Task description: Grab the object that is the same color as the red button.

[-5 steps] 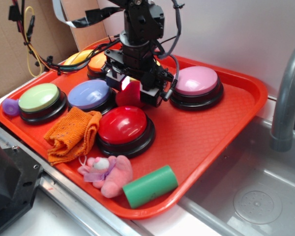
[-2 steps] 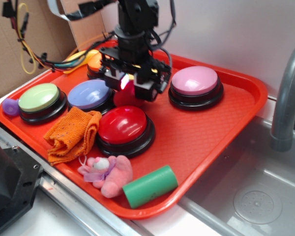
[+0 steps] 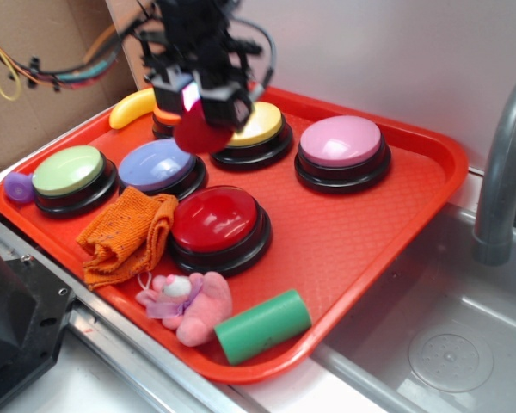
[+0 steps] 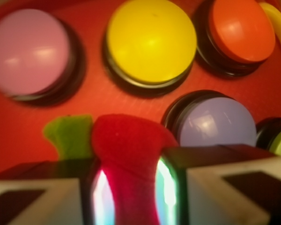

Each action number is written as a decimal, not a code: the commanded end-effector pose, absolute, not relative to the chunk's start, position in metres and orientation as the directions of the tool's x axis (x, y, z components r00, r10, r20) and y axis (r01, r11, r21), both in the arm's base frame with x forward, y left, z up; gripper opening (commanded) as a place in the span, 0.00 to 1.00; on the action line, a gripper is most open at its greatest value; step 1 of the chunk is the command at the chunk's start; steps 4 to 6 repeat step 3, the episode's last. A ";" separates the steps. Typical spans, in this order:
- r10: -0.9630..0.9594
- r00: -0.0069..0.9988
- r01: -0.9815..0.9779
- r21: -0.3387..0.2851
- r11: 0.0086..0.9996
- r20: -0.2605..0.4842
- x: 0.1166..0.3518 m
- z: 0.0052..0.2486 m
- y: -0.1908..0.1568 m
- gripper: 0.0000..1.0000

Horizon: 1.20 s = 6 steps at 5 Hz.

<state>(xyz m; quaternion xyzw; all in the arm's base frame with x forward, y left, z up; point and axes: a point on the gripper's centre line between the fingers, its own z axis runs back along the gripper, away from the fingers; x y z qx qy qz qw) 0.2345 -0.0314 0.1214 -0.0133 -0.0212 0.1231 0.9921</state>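
**Strawberry held clear of the tray**

Tray (image 3: 387,232), red plastic and crowded, sits beside a steel sink (image 3: 451,335) with a grey faucet (image 3: 503,172) at its right. Along the tray's near edge lie a green cylinder (image 3: 263,326) and, touching it, a pink plush toy (image 3: 187,304). Just behind those, an orange cloth (image 3: 127,234) is crumpled against the red button (image 3: 217,219), a glossy dome on a black base. Toward the tray's left edge stand a green dome button (image 3: 69,172) and a small purple object (image 3: 17,186) just beside it. A lavender dome button (image 3: 159,163) sits between the green one and the centre. Farther back, a yellow dome button (image 3: 260,127), a pink dome button (image 3: 342,142) and an orange dome button (image 4: 241,30) line the far side, with a yellow banana-shaped toy (image 3: 133,107) at the far left corner.

The gripper (image 3: 202,107) hangs above the back-centre of the tray, its jaws pressed narrowly on the red plush strawberry (image 3: 202,133). In the wrist view the fingers (image 4: 210,187) squeeze the fuzzy red body (image 4: 126,164) from both sides, and its green leaves (image 4: 71,136) poke out to the left. The strawberry is lifted off the tray, over the gap between the lavender and yellow buttons, touching neither.
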 end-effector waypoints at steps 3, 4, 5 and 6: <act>0.252 0.966 -0.247 -0.080 0.966 0.053 0.189 0.190 0.016 0.00; 0.252 0.966 -0.247 -0.080 0.966 0.053 0.189 0.190 0.016 0.00; 0.252 0.966 -0.247 -0.080 0.966 0.053 0.189 0.190 0.016 0.00; 0.252 0.966 -0.247 -0.080 0.966 0.053 0.189 0.190 0.016 0.00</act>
